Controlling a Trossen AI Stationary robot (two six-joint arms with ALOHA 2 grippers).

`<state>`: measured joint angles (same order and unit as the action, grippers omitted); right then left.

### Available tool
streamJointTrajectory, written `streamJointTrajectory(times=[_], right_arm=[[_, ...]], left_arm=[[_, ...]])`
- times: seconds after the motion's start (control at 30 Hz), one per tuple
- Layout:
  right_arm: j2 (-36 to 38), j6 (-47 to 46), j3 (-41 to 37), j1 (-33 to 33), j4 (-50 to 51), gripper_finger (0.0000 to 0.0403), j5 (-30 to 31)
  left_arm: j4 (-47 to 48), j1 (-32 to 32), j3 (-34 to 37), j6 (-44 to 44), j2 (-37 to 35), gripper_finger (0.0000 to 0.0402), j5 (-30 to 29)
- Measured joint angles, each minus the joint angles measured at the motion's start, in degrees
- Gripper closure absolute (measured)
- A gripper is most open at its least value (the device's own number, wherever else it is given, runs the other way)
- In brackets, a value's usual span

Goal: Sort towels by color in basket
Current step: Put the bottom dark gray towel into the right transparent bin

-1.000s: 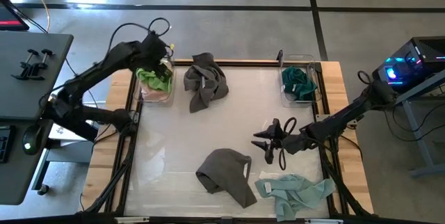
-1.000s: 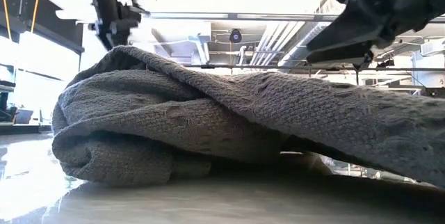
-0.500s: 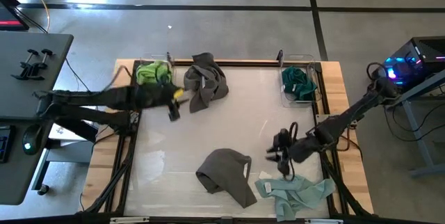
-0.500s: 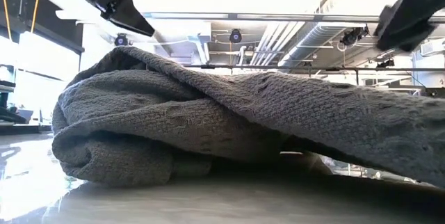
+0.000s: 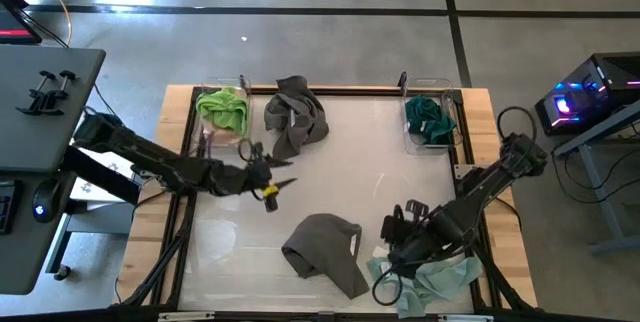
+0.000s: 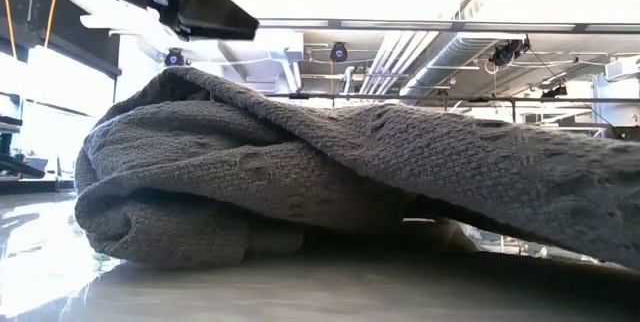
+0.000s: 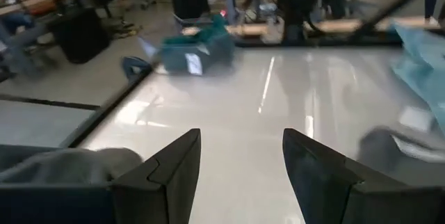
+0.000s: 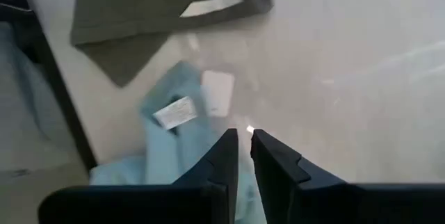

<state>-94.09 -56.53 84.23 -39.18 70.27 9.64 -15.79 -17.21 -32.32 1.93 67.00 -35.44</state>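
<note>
My left gripper point(image 5: 282, 184) point(image 7: 242, 147) is open over bare table near the middle, between the two dark grey towels, the far one point(image 5: 295, 114) and the near one point(image 5: 322, 252). The near one fills the low view point(image 6: 330, 192). My right gripper point(image 5: 388, 240) point(image 8: 243, 140) is shut well above the table at the edge of the pale mint towel point(image 5: 428, 274) point(image 8: 177, 137), between it and the near grey towel point(image 8: 160, 8). The lime green towel point(image 5: 222, 110) lies in the left basket. The dark teal towel point(image 5: 430, 117) lies in the right basket. A pale pink cloth lies under the lime green towel.
Two clear baskets stand at the table's far corners, the left one point(image 5: 205, 134) and the right one point(image 5: 408, 142). A raised dark frame point(image 5: 330, 91) borders the white table top. Bare table lies between the grippers. A desk with a clamp point(image 5: 45, 92) stands beyond the left edge.
My left gripper has swung from above the left basket down toward the table's middle; the lime green towel stays in that basket. My right gripper has moved toward the near edge, to the pale mint towel. The towels on the table have not moved.
</note>
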Motion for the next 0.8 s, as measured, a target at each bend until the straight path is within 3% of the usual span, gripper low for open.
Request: streamJointTrajectory(times=[0.23, 0.37, 0.5, 0.67, 0.8], right_arm=[[-3.6, -3.5, -1.0, 0.0, -4.5, 0.0325, -7.4], [-4.0, -1.8, -6.3, 0.1, -15.5, 0.0273, -8.7], [-4.0, 5.8, -13.7, 2.2, -32.2, 0.0221, -4.3], [-4.0, 23.7, -23.5, 8.5, -60.0, 0.0178, 7.2], [-5.0, 34.9, -28.8, 14.5, -79.6, 0.0161, 3.4]], left_arm=[[-6.9, -2.7, 0.0, -2.6, 10.6, 0.0211, 0.4], [-11.1, -2.6, 0.0, -5.7, 13.8, 0.0211, 0.3], [-11.8, -2.3, 0.0, -7.0, 14.6, 0.0211, 0.6], [-14.3, -1.7, 0.0, -7.1, 14.6, 0.0211, 2.4], [-19.1, -1.4, 0.0, -8.0, 13.8, 0.0211, 6.6]])
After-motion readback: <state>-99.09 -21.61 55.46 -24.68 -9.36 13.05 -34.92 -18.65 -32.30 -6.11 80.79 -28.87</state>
